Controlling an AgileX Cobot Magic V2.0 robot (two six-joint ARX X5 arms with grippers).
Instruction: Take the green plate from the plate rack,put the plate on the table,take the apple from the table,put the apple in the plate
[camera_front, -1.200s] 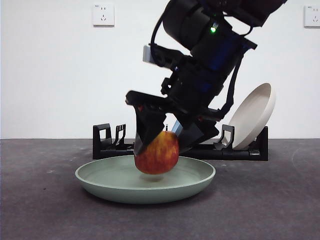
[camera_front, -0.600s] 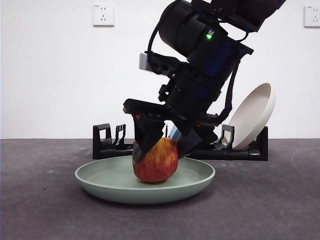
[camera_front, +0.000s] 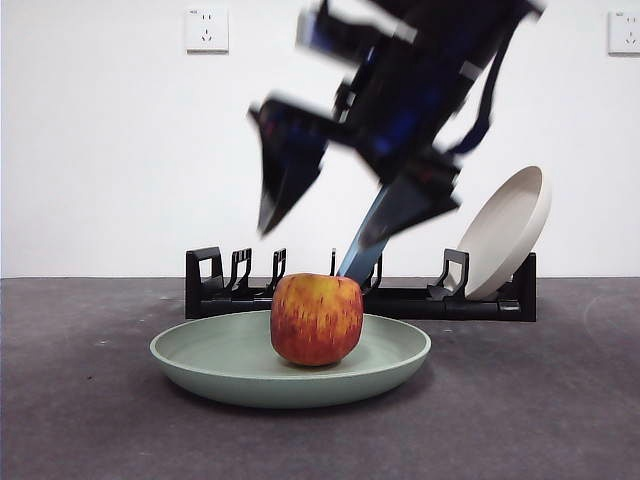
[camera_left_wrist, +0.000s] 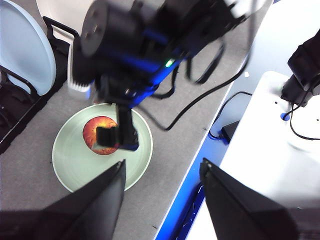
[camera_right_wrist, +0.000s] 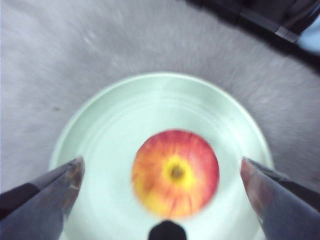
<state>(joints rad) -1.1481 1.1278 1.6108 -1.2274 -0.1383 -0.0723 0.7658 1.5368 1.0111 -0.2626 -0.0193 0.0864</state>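
Note:
The red and yellow apple (camera_front: 316, 320) rests upright in the middle of the green plate (camera_front: 200, 365), which lies flat on the table (camera_front: 80, 420) in front of the plate rack (camera_front: 210, 290). My right gripper (camera_front: 316, 232) hangs open just above the apple, blurred with motion and clear of the fruit. Its wrist view looks straight down on the apple (camera_right_wrist: 175, 172) and plate (camera_right_wrist: 115, 125), with the jaws spread wide to either side. My left gripper (camera_left_wrist: 161, 170) is open and empty, high above the apple (camera_left_wrist: 100, 135) and plate (camera_left_wrist: 70, 160).
A beige plate (camera_front: 505, 235) leans in the rack's right end. A blue plate (camera_left_wrist: 25, 50) stands in the rack behind the green one. The table's edge (camera_left_wrist: 200, 165) runs close to the green plate on the side facing the left arm.
The right gripper set the apple down into the green plate, opened its jaws and rose away. The apple now sits free on the plate.

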